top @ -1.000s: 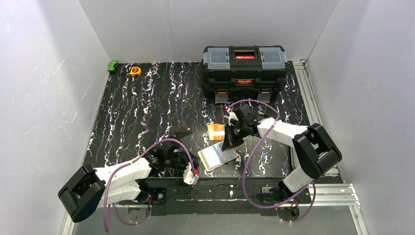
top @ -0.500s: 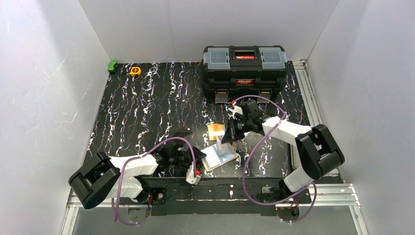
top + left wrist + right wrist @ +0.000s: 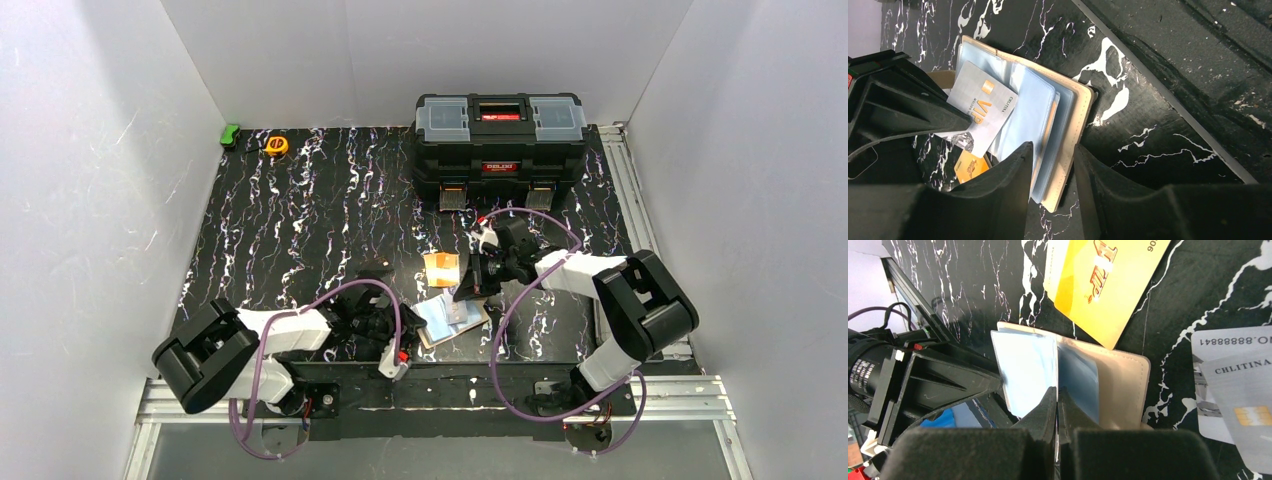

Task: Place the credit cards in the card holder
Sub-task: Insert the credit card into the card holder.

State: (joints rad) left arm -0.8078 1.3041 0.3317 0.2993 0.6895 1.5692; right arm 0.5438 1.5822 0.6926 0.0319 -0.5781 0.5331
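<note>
The card holder (image 3: pixel 1035 107) lies open and flat on the black marbled table (image 3: pixel 1158 125), pale blue sleeves facing up, between the two claws. The left claw (image 3: pixel 1052 148) has its jaws apart and straddles the holder's nearest edge, one finger over the blue sleeves and the other beside the cream cover. Whether they pinch it cannot be told. The right claw (image 3: pixel 1057 390) points in from the opposite side, jaws pressed together, tips at the blue sleeves near the fold. A grey card (image 3: pixel 980 107) is held slanted over the sleeves ahead of the left claw, in the right claw. An orange card (image 3: pixel 1103 280) rests on the table just beyond the right claw's tips, its corner at the holder's cream edge.
</note>
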